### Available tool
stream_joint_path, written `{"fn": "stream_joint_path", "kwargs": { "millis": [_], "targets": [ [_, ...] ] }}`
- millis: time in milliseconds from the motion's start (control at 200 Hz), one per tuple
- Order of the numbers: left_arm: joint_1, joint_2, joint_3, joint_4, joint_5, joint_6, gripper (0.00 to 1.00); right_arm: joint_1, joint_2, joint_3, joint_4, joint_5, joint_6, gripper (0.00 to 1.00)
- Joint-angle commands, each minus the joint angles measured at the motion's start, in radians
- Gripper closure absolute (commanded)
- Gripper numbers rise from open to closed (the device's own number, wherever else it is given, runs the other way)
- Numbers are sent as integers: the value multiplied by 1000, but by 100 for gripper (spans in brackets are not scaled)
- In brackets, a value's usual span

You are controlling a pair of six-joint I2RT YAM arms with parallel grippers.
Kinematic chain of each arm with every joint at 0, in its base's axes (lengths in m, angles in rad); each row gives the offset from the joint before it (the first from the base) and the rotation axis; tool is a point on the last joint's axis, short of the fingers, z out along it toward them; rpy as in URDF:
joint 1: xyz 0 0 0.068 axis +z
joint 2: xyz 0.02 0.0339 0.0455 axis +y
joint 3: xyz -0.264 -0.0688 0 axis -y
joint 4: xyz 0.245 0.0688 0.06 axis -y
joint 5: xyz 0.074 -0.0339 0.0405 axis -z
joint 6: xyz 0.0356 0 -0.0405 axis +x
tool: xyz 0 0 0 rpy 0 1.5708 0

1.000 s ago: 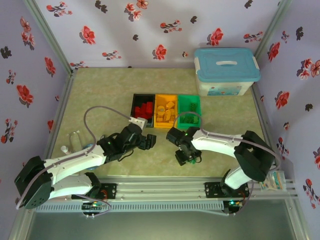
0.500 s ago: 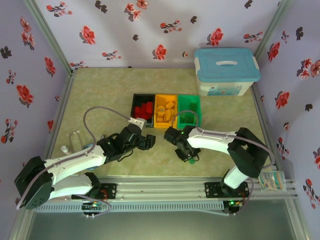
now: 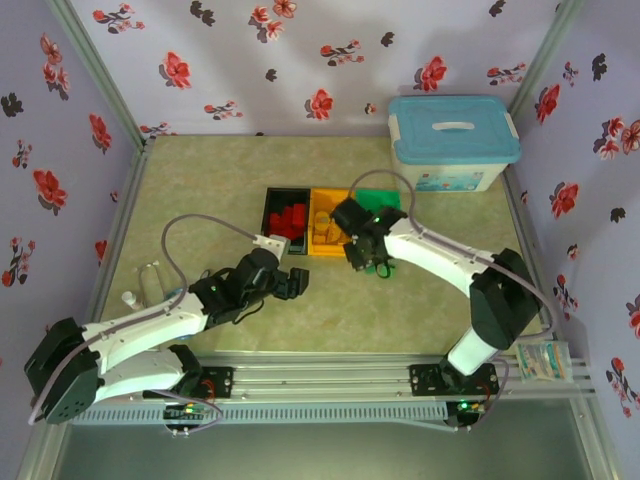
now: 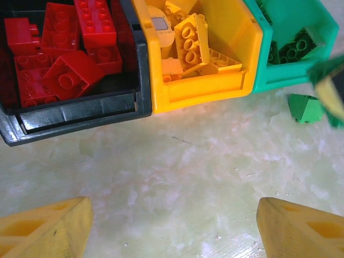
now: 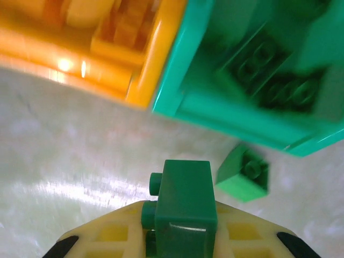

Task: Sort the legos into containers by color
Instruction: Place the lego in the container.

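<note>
Left hand [image 3: 292, 284]: fingers apart, empty, hanging over bare bench [image 4: 177, 177] on the near side of the bins. No change over the last second.

Black bin [image 4: 80, 110], left end of the row: red legos [image 4: 64, 48] inside. Orange bin [image 4: 204, 88] touching it: orange-yellow legos [image 4: 193, 40] inside. Green bin [image 5: 231, 115], right end: dark green bricks inside.

Change: a second ago my right hand [image 3: 370, 258] sat low toward the bench's near edge, half open. It has since clamped on a green lego [image 5: 185, 196] and carried it up toward the far edge. It now hangs just short of the green bin's near wall.

A loose green lego [image 5: 244, 174] lies on the bench just beside that wall.

Judgement: pick succeeded. I still have to cross the rim and let go. The loose one looks like the last brick to sort.
</note>
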State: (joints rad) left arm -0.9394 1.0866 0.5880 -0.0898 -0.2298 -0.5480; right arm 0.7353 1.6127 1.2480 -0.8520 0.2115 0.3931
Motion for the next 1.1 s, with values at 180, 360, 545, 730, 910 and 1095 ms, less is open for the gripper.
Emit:
{"fn": "stream_joint_path", "kwargs": {
  "millis": [180,360,545,730,910,1095],
  "targets": [
    [11,-51,-26,-15,-44,-10,20,-139,97,158,59,-2,-28,82],
    [16,-74,-45,-14,-50,-13,20,-188,155,198,76,-8,-31,82],
    [18,-73,-41,-15,-50,-10,20,-224,203,250,79,-6,-40,79],
    [23,-71,-34,-18,-51,-5,20,-240,251,318,48,18,-48,59],
    [24,-69,-28,-21,-50,-1,20,-235,207,300,54,28,-33,39],
    [27,-53,-18,-8,-51,1,20,-223,112,211,75,23,-16,38]
  ]
}}
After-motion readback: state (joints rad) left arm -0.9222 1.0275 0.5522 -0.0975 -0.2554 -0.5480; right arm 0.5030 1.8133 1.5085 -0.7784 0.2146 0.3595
